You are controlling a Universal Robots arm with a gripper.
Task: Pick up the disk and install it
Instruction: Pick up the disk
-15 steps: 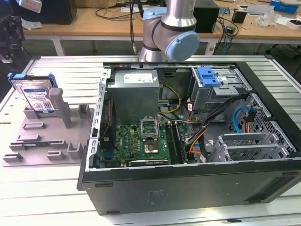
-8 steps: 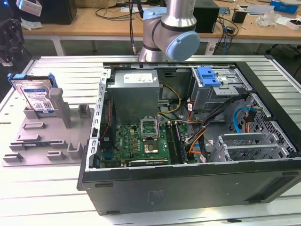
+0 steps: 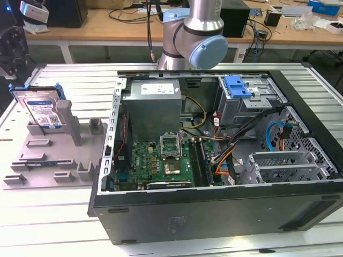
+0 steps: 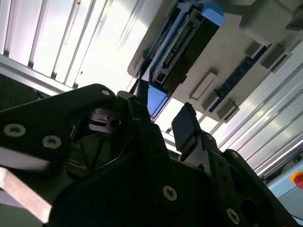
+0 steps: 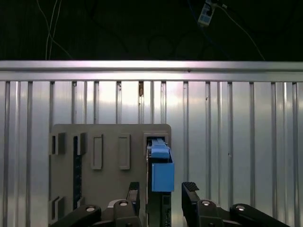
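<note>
The disk (image 3: 42,110), silver-grey with a white-and-blue label and a blue bracket, stands upright in a grey holder (image 3: 48,160) at the exterior view's left. Both wrist views look at it edge-on: disk (image 5: 162,175), disk (image 4: 184,40). My gripper (image 5: 162,196) hangs over the holder (image 5: 109,142), open, with one dark finger (image 5: 190,193) on each side of the disk's edge line and nothing held. The second wrist view shows the gripper (image 4: 161,118) near the bracket's blue end, apart from it.
An open computer case (image 3: 214,206) fills the middle and the exterior view's right, with a grey power-supply box (image 3: 153,104), a motherboard (image 3: 161,160) and a drive bay with a blue latch (image 3: 237,85). Everything rests on a slatted aluminium table (image 3: 64,225).
</note>
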